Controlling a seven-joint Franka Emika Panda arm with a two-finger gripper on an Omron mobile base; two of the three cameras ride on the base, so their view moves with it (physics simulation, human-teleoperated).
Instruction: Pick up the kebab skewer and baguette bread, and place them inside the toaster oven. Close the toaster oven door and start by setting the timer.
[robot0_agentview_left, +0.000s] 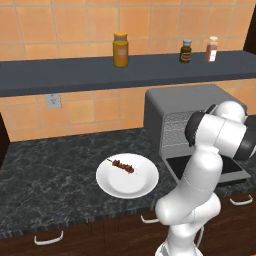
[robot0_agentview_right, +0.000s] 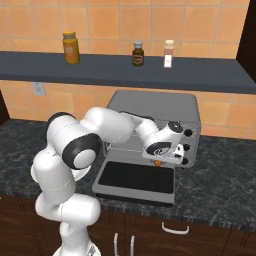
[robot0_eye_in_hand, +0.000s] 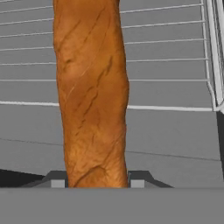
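The baguette bread (robot0_eye_in_hand: 92, 87), an orange-brown loaf, stands between my fingertips in the hand view, and my gripper (robot0_eye_in_hand: 97, 180) is shut on it. Behind it lie the wire rack (robot0_eye_in_hand: 175, 57) and the grey floor of the toaster oven (robot0_agentview_right: 150, 102). In the right base view my gripper (robot0_agentview_right: 160, 157) hangs at the oven's mouth above the lowered toaster oven door (robot0_agentview_right: 137, 177), with a bit of the baguette bread (robot0_agentview_right: 157, 163) showing under the hand. The kebab skewer (robot0_agentview_left: 123, 166) lies on a white plate (robot0_agentview_left: 127, 187), left of the toaster oven (robot0_agentview_left: 185, 100).
A dark shelf (robot0_agentview_left: 75, 75) runs above the counter with a yellow jar (robot0_agentview_left: 120, 50) and two small bottles (robot0_agentview_left: 186, 51). Control knobs (robot0_agentview_right: 188, 133) sit on the oven's right strip. The dark stone counter (robot0_agentview_left: 50, 175) stretches left of the plate.
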